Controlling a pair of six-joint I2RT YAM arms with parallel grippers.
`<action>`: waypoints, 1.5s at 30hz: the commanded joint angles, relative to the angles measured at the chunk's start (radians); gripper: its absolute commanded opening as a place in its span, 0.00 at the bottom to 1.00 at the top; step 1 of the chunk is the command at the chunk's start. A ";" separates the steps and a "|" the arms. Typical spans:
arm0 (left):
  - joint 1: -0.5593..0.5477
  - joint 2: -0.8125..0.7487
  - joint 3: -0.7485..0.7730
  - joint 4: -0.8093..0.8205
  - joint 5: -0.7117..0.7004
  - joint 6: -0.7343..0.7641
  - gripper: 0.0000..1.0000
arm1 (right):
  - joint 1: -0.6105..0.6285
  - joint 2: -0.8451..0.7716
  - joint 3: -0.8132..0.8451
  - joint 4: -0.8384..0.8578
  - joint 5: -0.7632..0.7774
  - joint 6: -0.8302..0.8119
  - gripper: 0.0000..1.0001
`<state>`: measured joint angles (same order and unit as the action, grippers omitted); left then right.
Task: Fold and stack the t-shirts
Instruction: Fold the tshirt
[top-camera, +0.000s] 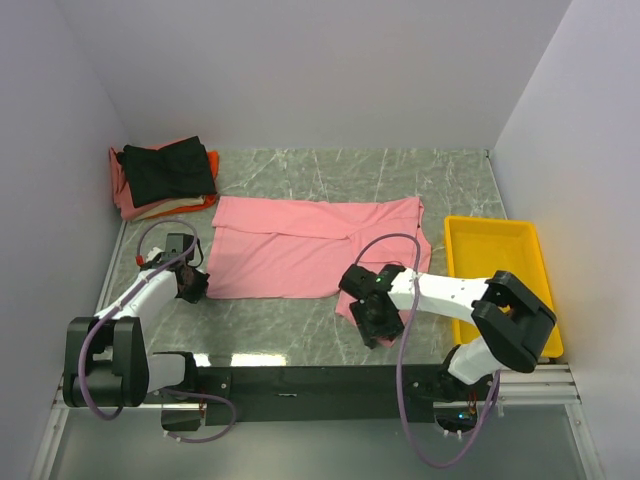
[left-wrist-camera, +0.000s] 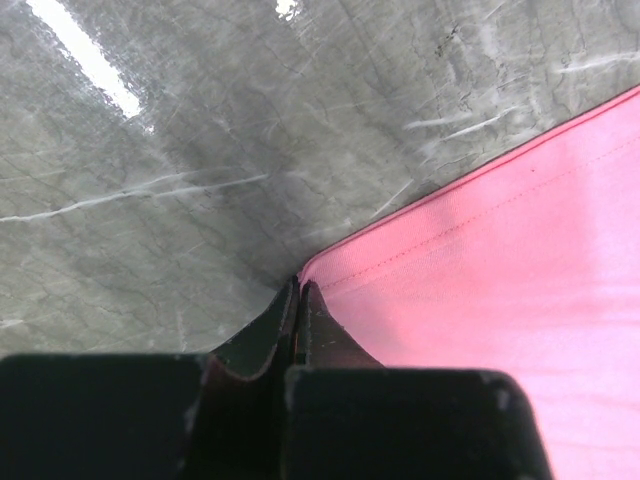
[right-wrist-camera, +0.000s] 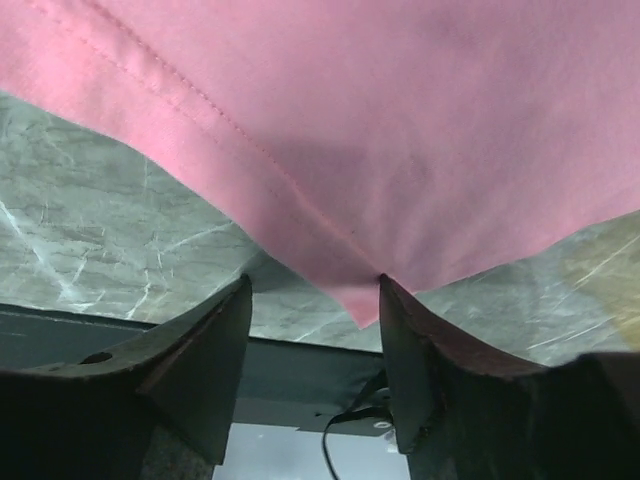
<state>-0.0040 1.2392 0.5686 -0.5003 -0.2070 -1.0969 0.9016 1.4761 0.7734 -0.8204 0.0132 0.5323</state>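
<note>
Matt pink cloth t-shirt (top-camera: 300, 250); glossy marbled table (top-camera: 300, 330); smooth yellow plastic bin (top-camera: 495, 270)

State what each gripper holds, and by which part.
Left gripper pinches the pink t-shirt by a hem corner. Right gripper holds nothing; open, straddling another corner.

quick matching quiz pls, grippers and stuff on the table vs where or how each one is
Things:
1. left gripper
2. right gripper
3. yellow bin
4. folded t-shirt stack

Place or state:
A. far left corner of the table
B. open around a corner of the pink t-shirt
C. right side of the table
D. shut on a pink t-shirt corner

Pairs: 1-D, 2-B, 3-C, 4-A
</note>
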 joint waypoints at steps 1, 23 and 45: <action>0.002 -0.014 -0.018 -0.043 -0.011 -0.004 0.01 | -0.004 0.013 -0.023 0.017 0.045 0.041 0.60; 0.001 -0.172 -0.024 -0.165 0.017 -0.014 0.01 | -0.049 -0.270 -0.027 -0.083 0.014 0.098 0.00; 0.002 0.081 0.253 -0.044 0.112 0.019 0.00 | -0.458 -0.022 0.441 0.023 0.090 -0.141 0.00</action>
<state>-0.0040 1.2743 0.7589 -0.5861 -0.1017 -1.0927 0.4725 1.4128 1.1278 -0.8093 0.0654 0.4454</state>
